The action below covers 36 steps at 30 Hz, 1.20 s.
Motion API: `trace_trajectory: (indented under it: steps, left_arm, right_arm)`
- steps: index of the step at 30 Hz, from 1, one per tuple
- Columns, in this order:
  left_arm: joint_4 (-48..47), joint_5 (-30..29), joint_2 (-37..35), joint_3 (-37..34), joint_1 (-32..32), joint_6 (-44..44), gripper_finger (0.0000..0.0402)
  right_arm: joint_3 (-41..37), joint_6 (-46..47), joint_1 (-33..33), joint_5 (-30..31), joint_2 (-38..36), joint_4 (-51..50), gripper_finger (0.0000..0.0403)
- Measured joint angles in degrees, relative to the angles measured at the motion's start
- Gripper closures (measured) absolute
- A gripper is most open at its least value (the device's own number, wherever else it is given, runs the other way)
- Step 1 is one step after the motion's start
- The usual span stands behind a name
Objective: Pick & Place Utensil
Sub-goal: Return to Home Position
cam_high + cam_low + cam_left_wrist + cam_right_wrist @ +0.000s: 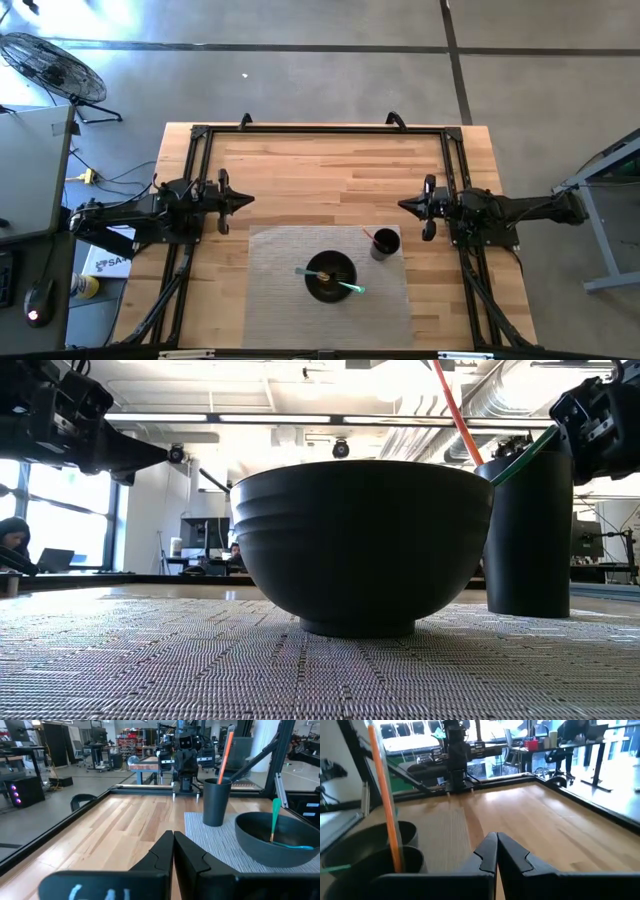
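Observation:
A dark bowl (330, 275) stands on a grey woven mat (270, 300), and a green utensil (350, 288) lies in it with its handle leaning over the rim (525, 455). Beside the bowl, toward the far right, a dark cup (385, 244) holds an orange utensil (227, 750) standing slanted against its rim. My left gripper (243, 199) hovers shut over bare wood left of the mat, pointing right. My right gripper (405, 206) hovers shut just beyond the cup, pointing left. The left wrist view shows the cup (216, 802) and the bowl (277, 840) ahead.
A black frame (320, 130) runs along the far edge and both sides of the wooden table. Bare wood (320, 180) lies between the two grippers, beyond the mat. Off the table stand a fan (50, 65) and a desk on the left.

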Motion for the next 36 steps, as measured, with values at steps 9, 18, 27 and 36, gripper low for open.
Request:
trace_trajectory:
  steps: [9, 18, 27, 36]
  left_arm:
    - [0.02, 0.04, 0.00, 0.00, -0.02, 0.09, 0.0393]
    - [0.05, 0.11, 0.00, 0.00, -0.02, 0.09, 0.0393]
    - [0.07, 0.13, 0.00, 0.00, -0.02, 0.07, 0.0393]
    - [0.09, 0.13, 0.00, 0.00, -0.01, 0.07, 0.0393]
  right_arm:
    - [0.00, -2.03, 0.00, 0.00, 0.00, -0.09, 0.0402]
    - [0.00, -2.03, 0.00, 0.04, 0.00, -0.15, 0.0402]
    - [0.00, -2.03, 0.00, 0.06, 0.00, -0.16, 0.0402]
    - [0.00, -2.05, 0.00, 0.06, 0.00, -0.17, 0.0402]
